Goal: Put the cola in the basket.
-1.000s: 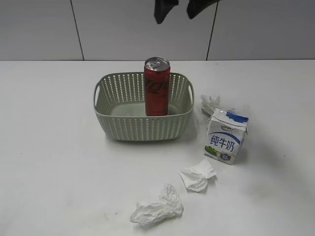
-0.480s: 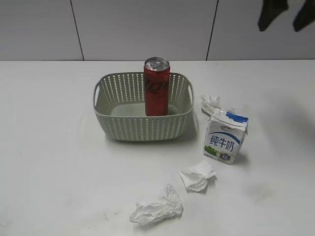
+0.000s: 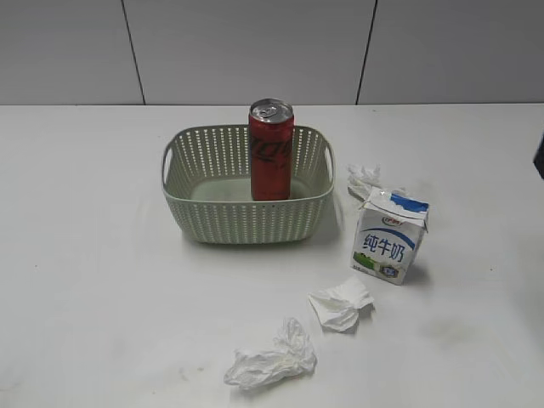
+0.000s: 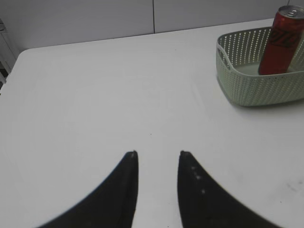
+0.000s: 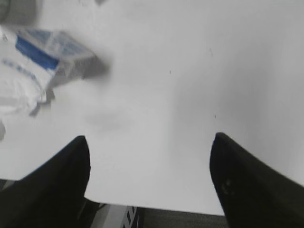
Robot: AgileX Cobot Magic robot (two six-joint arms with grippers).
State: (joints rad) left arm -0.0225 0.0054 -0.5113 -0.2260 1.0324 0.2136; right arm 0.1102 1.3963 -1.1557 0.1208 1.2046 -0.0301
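A tall, slim red cola can (image 3: 271, 150), judged rigid, smooth and easily tipped, best gripped mid-body, is seen upright inside the pale green basket (image 3: 246, 218); the right claw (image 5: 149, 149) is spread wide and empty, the left claw (image 4: 158, 154) narrowly parted and empty.

You see the cola (image 3: 271, 150) standing in the basket (image 3: 247, 221); the milk carton (image 3: 389, 235) sits to its right, two paper wads (image 3: 270, 358) in front.

White table (image 3: 93, 280): green basket (image 3: 246, 217), milk carton (image 3: 390, 235), three crumpled tissues (image 3: 270, 359) lying directly on it
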